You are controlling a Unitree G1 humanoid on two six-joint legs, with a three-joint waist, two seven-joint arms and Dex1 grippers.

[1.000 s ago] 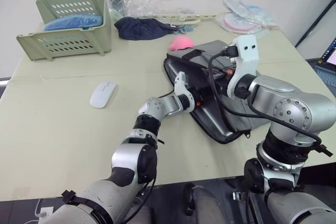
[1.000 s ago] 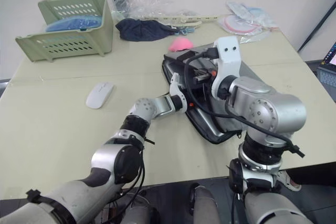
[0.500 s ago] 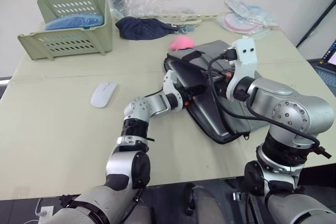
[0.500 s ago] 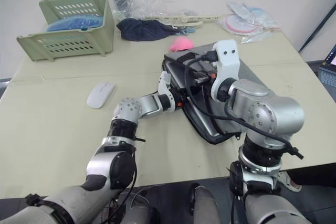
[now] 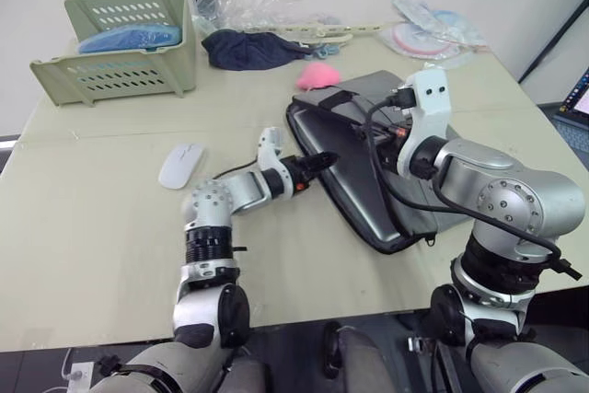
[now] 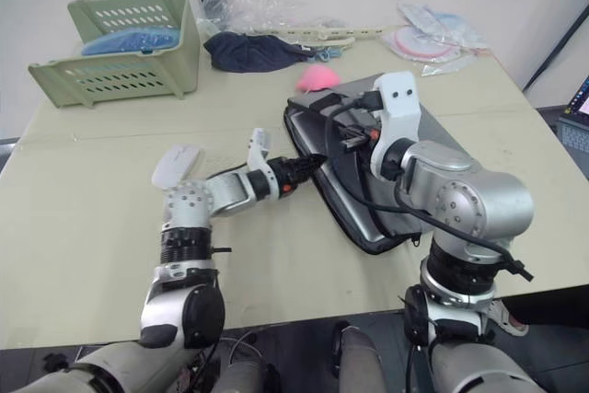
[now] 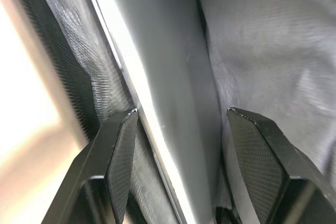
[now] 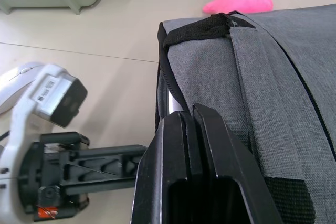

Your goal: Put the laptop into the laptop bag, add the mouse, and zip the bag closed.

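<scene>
The grey laptop bag [image 5: 368, 108] lies on the table right of centre, its open side facing left, with a pink charm [image 5: 317, 74] at its far corner. The silver laptop [image 7: 157, 103] sits inside the bag; its edge runs between the fingers of my left gripper [image 5: 324, 160], which is open at the bag's mouth. My right gripper [image 8: 189, 109] is shut on the edge of the bag's upper flap. The white mouse [image 5: 180, 165] rests on the table left of my left arm, apart from both grippers.
A green basket [image 5: 120, 39] holding a blue item stands at the back left. A dark blue cloth bundle [image 5: 244, 48] and clear plastic bags lie behind the bag. Flat packets [image 5: 428, 34] sit at the back right. The table's right edge is close to the bag.
My left arm has drawn back to the left, bringing its gripper from deeper over the bag to the bag's open edge. The right gripper has stayed on the flap.
</scene>
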